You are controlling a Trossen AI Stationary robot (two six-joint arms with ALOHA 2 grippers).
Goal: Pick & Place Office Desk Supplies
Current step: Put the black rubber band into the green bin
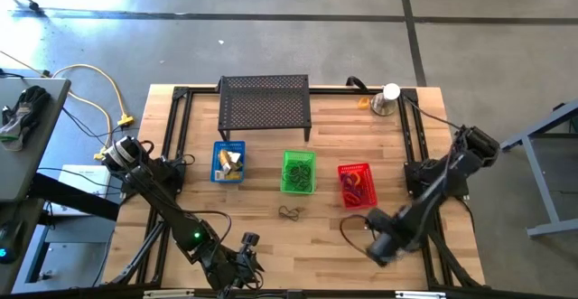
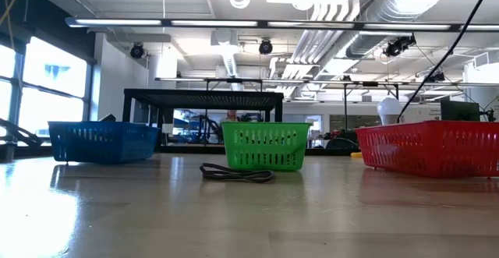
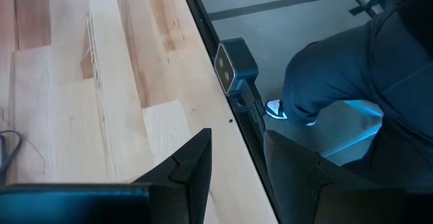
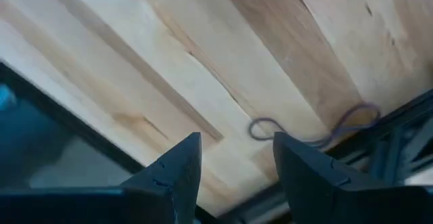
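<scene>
Pale wood-plank table (image 1: 316, 236). Left gripper (image 3: 237, 176) at 7 o'clock edge, right gripper (image 4: 237, 166) at 5 o'clock: both parted, empty. Dark loop (image 1: 290, 212) lies centre. Blue basket (image 1: 228, 162), green basket (image 1: 298, 172), red basket (image 1: 356, 183) beyond. Black mesh shelf (image 1: 265, 100) at 12 o'clock. No legible writing.

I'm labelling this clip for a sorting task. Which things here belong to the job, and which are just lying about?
Part of the job:
- dark loop loose on the table
- purple loop near the right end effector
- yellow blocks, blue basket
- loops in the green basket and the red basket

Just lying about:
- black mesh shelf
- silver cup
</scene>
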